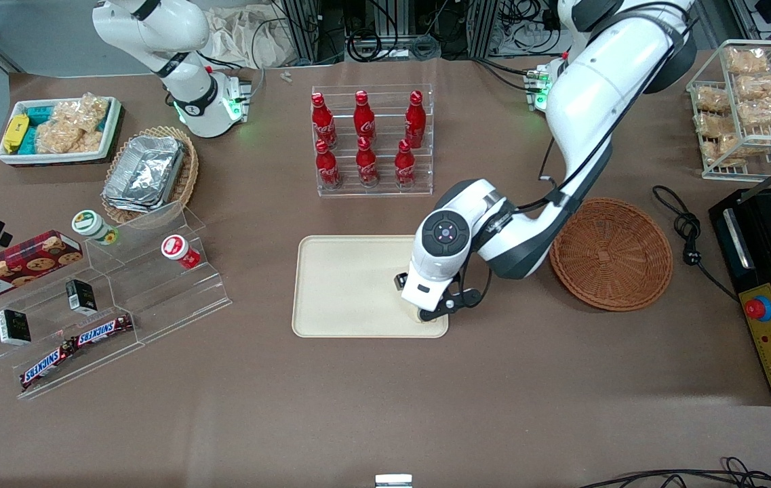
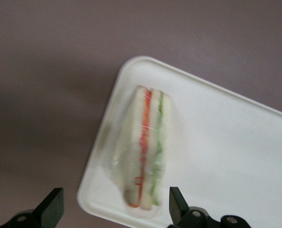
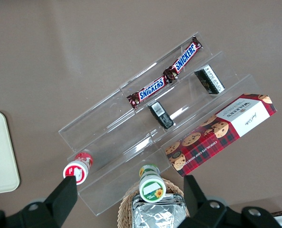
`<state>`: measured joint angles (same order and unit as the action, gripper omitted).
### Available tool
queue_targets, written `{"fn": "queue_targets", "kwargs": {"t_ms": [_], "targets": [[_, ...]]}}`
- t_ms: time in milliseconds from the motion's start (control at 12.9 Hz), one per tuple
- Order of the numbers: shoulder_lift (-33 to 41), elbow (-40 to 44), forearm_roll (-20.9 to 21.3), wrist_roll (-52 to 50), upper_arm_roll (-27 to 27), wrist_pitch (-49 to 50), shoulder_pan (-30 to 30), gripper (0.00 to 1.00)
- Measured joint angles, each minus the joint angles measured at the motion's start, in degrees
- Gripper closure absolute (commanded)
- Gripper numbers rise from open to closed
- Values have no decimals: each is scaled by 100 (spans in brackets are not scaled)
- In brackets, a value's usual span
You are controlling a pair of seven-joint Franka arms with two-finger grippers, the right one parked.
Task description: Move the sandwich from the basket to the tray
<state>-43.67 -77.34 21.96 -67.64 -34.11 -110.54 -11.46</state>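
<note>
A wrapped sandwich (image 2: 145, 152) lies flat on the cream tray (image 1: 344, 285), in the tray corner nearest the front camera on the working arm's side, directly beneath the claw (image 1: 431, 313). In the front view the sandwich is almost wholly hidden under the wrist. The wrist camera shows it clearly: a wedge of white bread with red and green filling stripes, sealed in clear wrap, resting just inside the tray's (image 2: 236, 156) rounded rim. The claw (image 2: 113, 209) hangs above it with its two black fingers (image 2: 178, 204) spread apart, one on either flank of the wedge and neither touching it.

Toward the parked arm's end of the desk (image 1: 385, 407), well away from the claw, stand a clear stepped display (image 1: 121, 298) carrying Snickers bars (image 1: 76, 346) and small jars (image 1: 178, 249), a Walkers cookie box (image 1: 15, 266), an oval wicker basket of foil containers (image 1: 148, 173) and a white bin of snacks (image 1: 60, 129). Farther from the front camera than the claw, a clear rack holds six red Coca-Cola bottles (image 1: 368, 139). Just beside the claw's arm, toward the working arm's end, sits the round reddish-brown woven basket (image 1: 612, 252), holding nothing. A white wire rack of bagged snacks (image 1: 748, 102) stands farther off at that end.
</note>
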Motion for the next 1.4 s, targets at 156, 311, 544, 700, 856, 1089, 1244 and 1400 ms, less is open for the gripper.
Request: {"fn": "queue_targets", "kwargs": {"t_ms": [156, 311, 544, 700, 856, 1089, 1244, 1400], "targets": [[606, -4, -140, 660, 9, 478, 288, 0], [1371, -88, -786, 1781, 343, 966, 532, 0], [2627, -774, -1732, 3749, 1573, 1125, 568, 0], [3349, -1395, -1907, 4780, 2189, 1137, 550, 0], [3911, -1895, -1966, 5694, 2628, 1298, 513, 0], [4327, -2081, -1974, 7174, 3294, 1893, 487, 0], [4383, -2011, -1973, 7681, 3573, 2055, 539, 0], [4344, -1882, -1972, 7808, 3596, 2059, 576, 0]]}}
